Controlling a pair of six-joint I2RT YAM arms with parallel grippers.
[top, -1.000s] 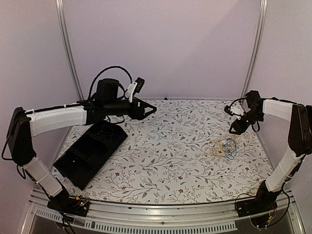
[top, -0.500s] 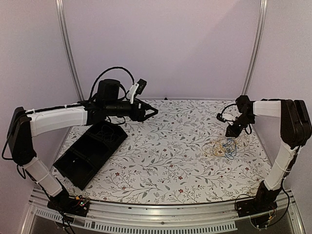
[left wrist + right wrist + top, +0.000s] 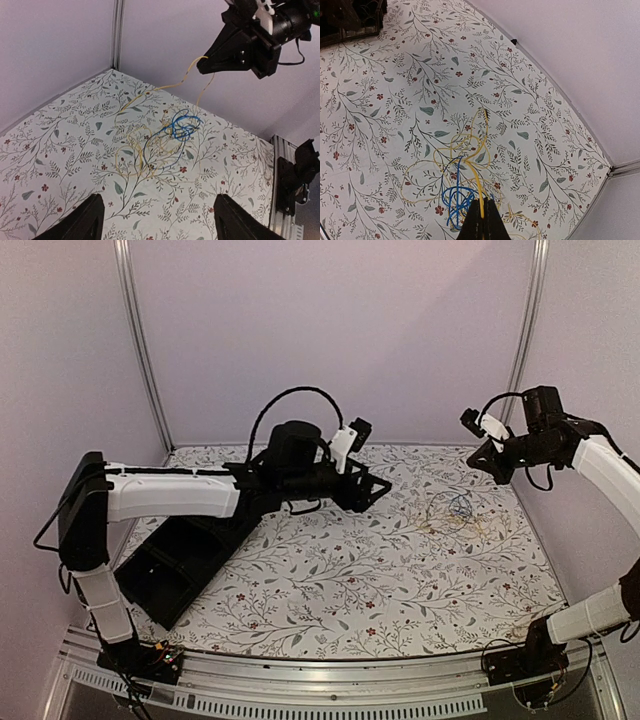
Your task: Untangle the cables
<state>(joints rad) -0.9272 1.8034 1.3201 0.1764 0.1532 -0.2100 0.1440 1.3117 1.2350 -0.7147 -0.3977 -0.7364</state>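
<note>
The cables point(image 3: 455, 512) lie in a tangled bundle at the right of the flowered table. They are thin yellow loops point(image 3: 131, 150) and a blue knot point(image 3: 181, 125). My right gripper point(image 3: 476, 462) hangs above them, shut on a yellow cable point(image 3: 479, 185) that rises in a slack curve from the bundle to its tips point(image 3: 482, 216). The blue cable point(image 3: 456, 197) sits just under those tips. In the left wrist view the right gripper point(image 3: 204, 66) shows at the top with the yellow strand hanging from it. My left gripper point(image 3: 378, 486) is open over the table's middle, its fingers point(image 3: 84, 221) wide apart and empty, left of the bundle.
A black compartment tray point(image 3: 175, 555) lies at the left of the table, under the left arm, and shows in the corner of the right wrist view point(image 3: 350, 17). Walls close the back and sides. An aluminium rail point(image 3: 320, 680) runs along the near edge.
My right gripper shut on a yellow cable and rose, pulling the bundle back and left. The left arm swung right to the table's middle, gripper still open.
</note>
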